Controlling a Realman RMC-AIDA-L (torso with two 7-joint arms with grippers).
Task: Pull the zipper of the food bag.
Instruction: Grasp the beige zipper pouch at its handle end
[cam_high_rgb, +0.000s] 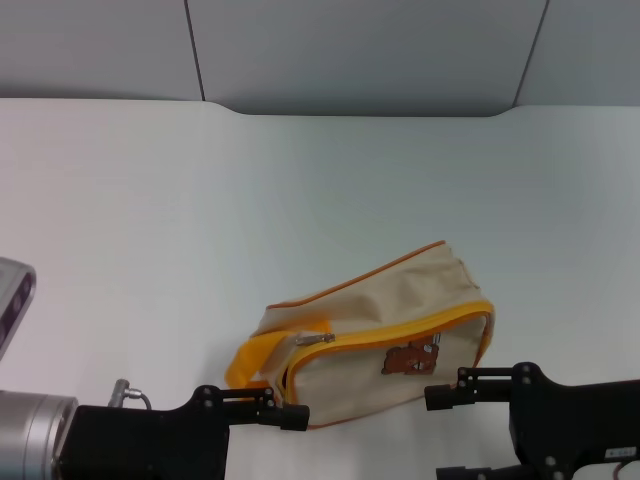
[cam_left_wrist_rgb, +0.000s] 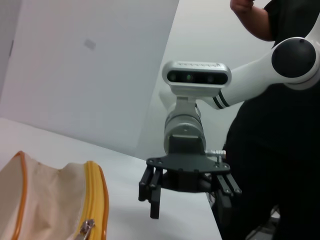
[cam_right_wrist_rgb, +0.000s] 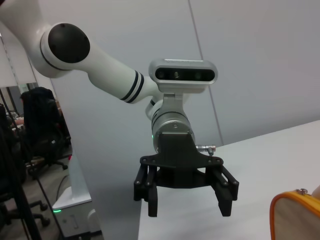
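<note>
The food bag (cam_high_rgb: 400, 290) lies on the white table in the head view, beige with a brown bear patch (cam_high_rgb: 408, 358) and a yellow handle (cam_high_rgb: 258, 360). The zipper (cam_high_rgb: 420, 325) runs yellow along the edge of its face, and its silver pull tab (cam_high_rgb: 316, 340) sits at the left end. My left gripper (cam_high_rgb: 288, 440) is open just left of the bag's near left corner. My right gripper (cam_high_rgb: 438, 434) is open just right of the bag's near right corner. Neither touches the bag. The left wrist view shows the bag (cam_left_wrist_rgb: 40, 200), the pull tab (cam_left_wrist_rgb: 87, 226) and the right gripper (cam_left_wrist_rgb: 190, 197).
The table (cam_high_rgb: 150, 200) is white, with a grey wall panel (cam_high_rgb: 360, 50) behind its far edge. The right wrist view shows the left gripper (cam_right_wrist_rgb: 186, 200) open, the bag's corner (cam_right_wrist_rgb: 295, 220), and office chairs (cam_right_wrist_rgb: 40, 135) off the table's side.
</note>
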